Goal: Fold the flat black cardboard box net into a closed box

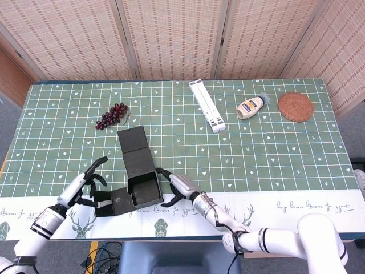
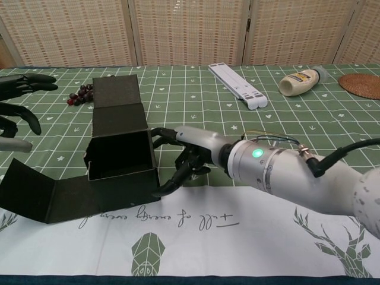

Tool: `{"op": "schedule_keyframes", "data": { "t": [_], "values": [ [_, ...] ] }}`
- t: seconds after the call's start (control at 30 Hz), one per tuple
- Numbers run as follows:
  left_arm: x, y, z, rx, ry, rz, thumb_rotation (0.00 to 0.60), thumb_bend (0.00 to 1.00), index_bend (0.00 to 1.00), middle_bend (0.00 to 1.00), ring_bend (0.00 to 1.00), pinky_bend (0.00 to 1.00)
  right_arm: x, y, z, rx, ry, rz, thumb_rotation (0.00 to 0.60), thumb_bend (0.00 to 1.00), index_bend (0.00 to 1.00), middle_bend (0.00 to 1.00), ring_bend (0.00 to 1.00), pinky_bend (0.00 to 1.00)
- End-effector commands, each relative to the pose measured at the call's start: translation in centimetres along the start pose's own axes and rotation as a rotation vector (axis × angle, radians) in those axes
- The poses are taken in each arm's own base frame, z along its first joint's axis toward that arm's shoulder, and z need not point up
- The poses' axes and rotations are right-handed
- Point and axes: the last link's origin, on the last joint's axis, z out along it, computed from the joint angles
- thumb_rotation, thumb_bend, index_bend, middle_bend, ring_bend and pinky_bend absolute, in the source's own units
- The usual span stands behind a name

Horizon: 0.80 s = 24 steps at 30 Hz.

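Note:
The black cardboard box [image 1: 144, 190] stands partly folded near the table's front edge, its cavity open upward [image 2: 120, 160]. A long lid panel [image 1: 134, 149] stretches away from it toward the back. A side flap [image 2: 41, 195] lies spread out to its left. My right hand [image 1: 175, 187] is at the box's right wall, fingers spread, and its fingertips [image 2: 159, 132] touch that wall. My left hand [image 1: 85, 185] hovers left of the box above the side flap, fingers apart, holding nothing; the chest view shows it at the left edge [image 2: 16, 101].
A bunch of dark grapes [image 1: 112, 115] lies behind the box. A white folding stand [image 1: 206, 105], a mayonnaise bottle [image 1: 251, 107] and a woven coaster [image 1: 295, 107] sit at the back right. A white runner [image 2: 237, 237] covers the front edge.

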Motion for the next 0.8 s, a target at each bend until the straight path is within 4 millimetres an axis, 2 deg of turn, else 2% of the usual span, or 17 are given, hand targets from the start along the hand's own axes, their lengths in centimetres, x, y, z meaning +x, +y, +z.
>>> {"op": "schedule_keyframes", "data": {
  "t": [0.03,0.17,0.27,0.33,0.4,0.47,0.6,0.8],
  "values": [
    [0.3,-0.1,-0.2,0.001,0.008,-0.003,0.6,0.11,0.04,0.0,0.41,0.72,-0.6,-0.2,0.6,0.002,-0.003,0.0,0.581,0.0,0.0,0.1,0.77,0.95],
    [0.7,-0.3,-0.4,0.002,0.021,-0.007,0.6,0.11,0.04,0.0,0.41,0.72,-1.4,-0.6,1.4,0.008,0.013,0.01,0.579,0.0,0.0,0.13,0.77,0.95],
    [1.1,-0.3,-0.5,-0.002,0.042,-0.012,0.6,0.11,0.04,0.0,0.41,0.72,-1.9,-0.8,2.0,0.008,0.041,0.022,0.589,0.01,0.0,0.2,0.77,0.97],
    [1.4,-0.3,-0.7,-0.007,0.058,-0.016,0.6,0.11,0.04,0.0,0.41,0.72,-2.1,-1.1,2.6,0.008,0.072,0.042,0.598,0.03,0.05,0.26,0.78,0.98],
    [1.7,-0.2,-0.9,-0.012,0.069,-0.014,0.6,0.11,0.05,0.0,0.41,0.72,-2.2,-1.3,3.0,0.01,0.097,0.057,0.6,0.06,0.15,0.33,0.8,1.0],
    [2.0,-0.1,-1.0,-0.018,0.087,-0.004,0.6,0.11,0.05,0.0,0.41,0.72,-2.1,-1.4,3.2,0.011,0.121,0.069,0.6,0.07,0.21,0.37,0.81,1.0],
    [2.9,0.3,-1.2,-0.038,0.151,0.011,0.6,0.11,0.06,0.0,0.41,0.72,-0.8,-1.3,3.0,0.013,0.168,0.13,0.6,0.09,0.29,0.42,0.82,1.0],
    [4.6,0.6,-1.2,-0.093,0.338,0.076,0.6,0.11,0.07,0.0,0.41,0.72,2.7,-0.8,1.2,0.026,0.258,0.267,0.6,0.1,0.33,0.44,0.83,1.0]
  ]
}}
